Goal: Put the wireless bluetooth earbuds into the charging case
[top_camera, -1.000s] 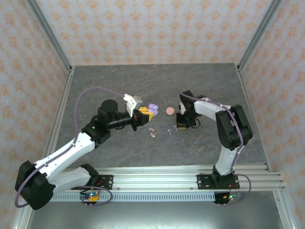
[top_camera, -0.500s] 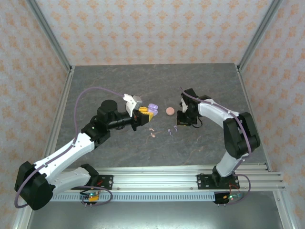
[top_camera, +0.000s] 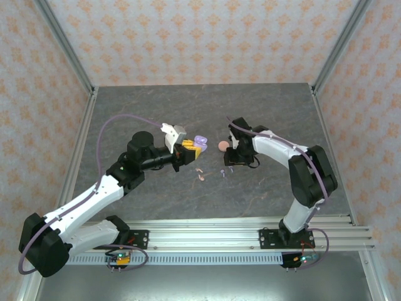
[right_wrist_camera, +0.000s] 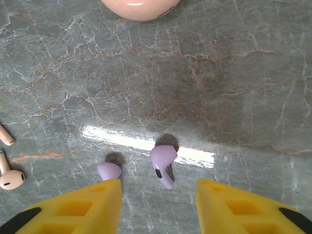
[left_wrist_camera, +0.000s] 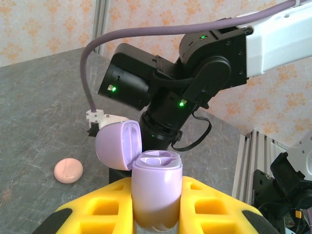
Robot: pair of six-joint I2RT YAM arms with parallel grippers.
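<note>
Right gripper (top_camera: 230,162) has risen and opened, above lilac earbuds (top_camera: 225,171).
Top: left gripper (top_camera: 193,148) clamps open lilac case (top_camera: 200,143).
Left wrist: pink case (left_wrist_camera: 68,170) at 9 o'clock.
Right wrist: fingers (right_wrist_camera: 97,204) apart, one lilac bud between; pink earbuds (right_wrist_camera: 9,179) at 9 o'clock.

Lilac charging case (top_camera: 200,143) held up left of the pink case (top_camera: 223,146).
Clamped in left gripper (top_camera: 192,148); lilac earbuds (top_camera: 224,172) and pink earbuds (top_camera: 200,174) lying nearer than pink case, right gripper (top_camera: 232,163) over the lilac pair.
</note>
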